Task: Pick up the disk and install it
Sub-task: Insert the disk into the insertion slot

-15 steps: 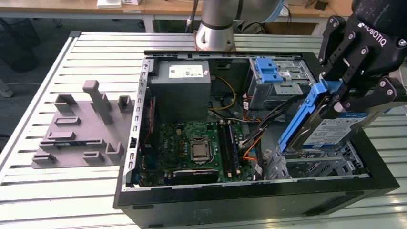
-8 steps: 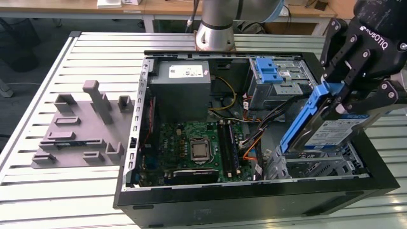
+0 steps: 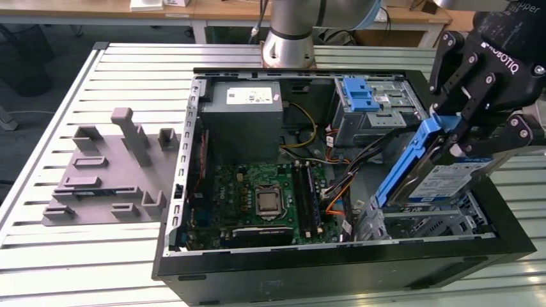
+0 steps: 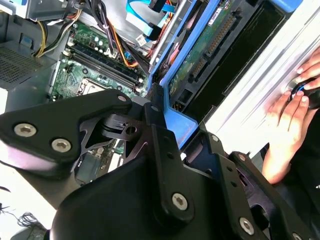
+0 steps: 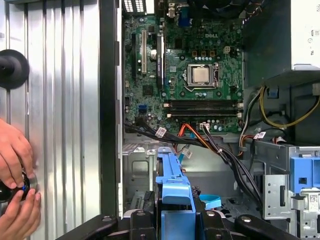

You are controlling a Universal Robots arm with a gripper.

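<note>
A slatted aluminium tabletop (image 3: 128,70) is shown above a grey floor (image 3: 38,128); light wooden desks (image 3: 226,9) and a black mesh bin (image 3: 22,54) are seen behind

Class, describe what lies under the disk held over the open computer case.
Under the disk, gripped tilted by the hand, sits a silver metal drive bay. The bay's floor directly beneath is hidden by the disk.

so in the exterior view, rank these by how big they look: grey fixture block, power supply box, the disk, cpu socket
1. grey fixture block
2. power supply box and disk: about alike, and the disk seems nearer the camera, so unranked
3. cpu socket
</note>
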